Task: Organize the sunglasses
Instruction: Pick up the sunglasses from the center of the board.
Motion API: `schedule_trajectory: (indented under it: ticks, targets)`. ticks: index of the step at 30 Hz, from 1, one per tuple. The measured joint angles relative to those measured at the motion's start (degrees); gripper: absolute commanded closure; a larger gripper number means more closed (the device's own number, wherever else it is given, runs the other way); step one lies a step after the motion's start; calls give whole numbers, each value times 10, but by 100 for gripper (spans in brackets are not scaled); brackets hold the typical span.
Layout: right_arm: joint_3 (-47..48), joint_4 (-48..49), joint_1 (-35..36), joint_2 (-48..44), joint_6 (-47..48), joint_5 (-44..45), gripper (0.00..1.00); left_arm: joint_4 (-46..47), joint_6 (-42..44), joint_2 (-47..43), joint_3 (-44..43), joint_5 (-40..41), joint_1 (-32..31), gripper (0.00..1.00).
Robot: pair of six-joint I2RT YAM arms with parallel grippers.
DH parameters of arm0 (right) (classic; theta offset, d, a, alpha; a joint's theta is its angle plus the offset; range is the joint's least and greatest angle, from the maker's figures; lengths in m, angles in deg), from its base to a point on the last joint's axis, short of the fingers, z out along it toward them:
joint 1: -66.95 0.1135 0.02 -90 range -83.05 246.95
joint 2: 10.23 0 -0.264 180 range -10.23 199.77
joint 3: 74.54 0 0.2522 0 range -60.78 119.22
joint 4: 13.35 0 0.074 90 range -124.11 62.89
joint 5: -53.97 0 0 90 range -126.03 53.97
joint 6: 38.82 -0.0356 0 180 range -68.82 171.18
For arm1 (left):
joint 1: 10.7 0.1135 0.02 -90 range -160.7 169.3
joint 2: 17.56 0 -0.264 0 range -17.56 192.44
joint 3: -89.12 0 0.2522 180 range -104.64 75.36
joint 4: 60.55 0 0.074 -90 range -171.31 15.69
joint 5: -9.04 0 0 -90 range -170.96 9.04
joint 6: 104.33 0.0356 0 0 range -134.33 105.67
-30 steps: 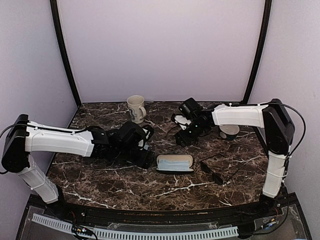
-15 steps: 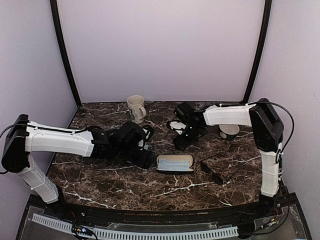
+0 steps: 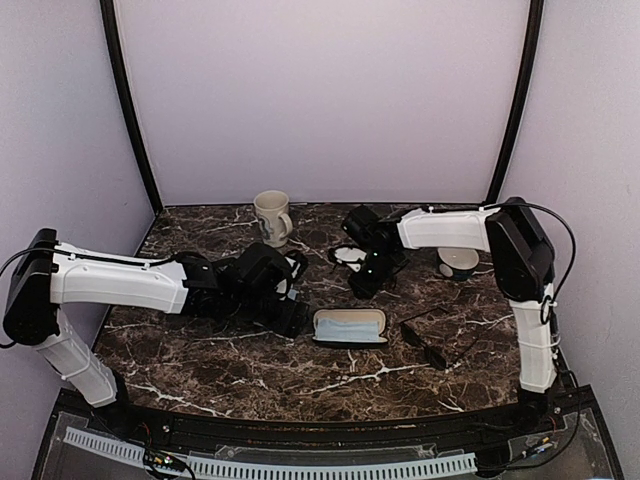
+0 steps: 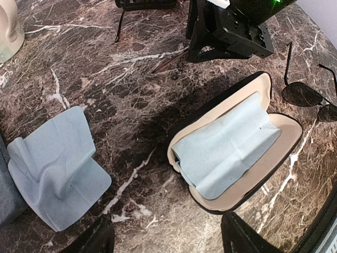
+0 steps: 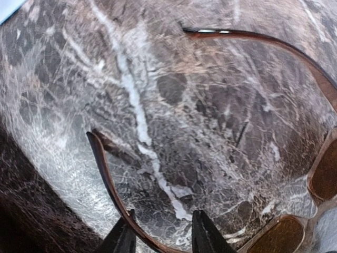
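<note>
Brown-framed sunglasses (image 3: 348, 255) lie open at the back centre. In the right wrist view their thin temple (image 5: 108, 174) curves down against my left finger, and a brown lens (image 5: 279, 234) shows at the lower right. My right gripper (image 5: 163, 216) straddles that temple with a gap still between the fingers. A second dark pair of sunglasses (image 3: 432, 345) lies at the right front, also in the left wrist view (image 4: 309, 97). An open black case (image 4: 284, 158) holds a pale blue cloth. My left gripper (image 4: 168, 243) hangs open over bare marble beside it.
A loose blue cloth (image 4: 58, 174) lies left of the open case, with a grey-blue case edge (image 4: 4, 192) beside it. A cream mug (image 3: 272, 217) stands at the back. A small bowl (image 3: 460, 263) sits under the right forearm.
The right arm has reached down onto the brown sunglasses, and its fingers have narrowed around the temple. The left arm has not moved.
</note>
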Motion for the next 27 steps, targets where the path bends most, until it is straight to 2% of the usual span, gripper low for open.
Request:
schedule_trajectory:
  ticks: [9,19,27]
  targets:
    - [23,-17,0,7,26,0,80,0,-6,0,0,2,0,29]
    - [45,-34,0,5,53,-7,100,0,-11,0,0,9,1,29]
    - [47,-49,0,-70,55,-28,100,2,-19,-5,7,15,2,29]
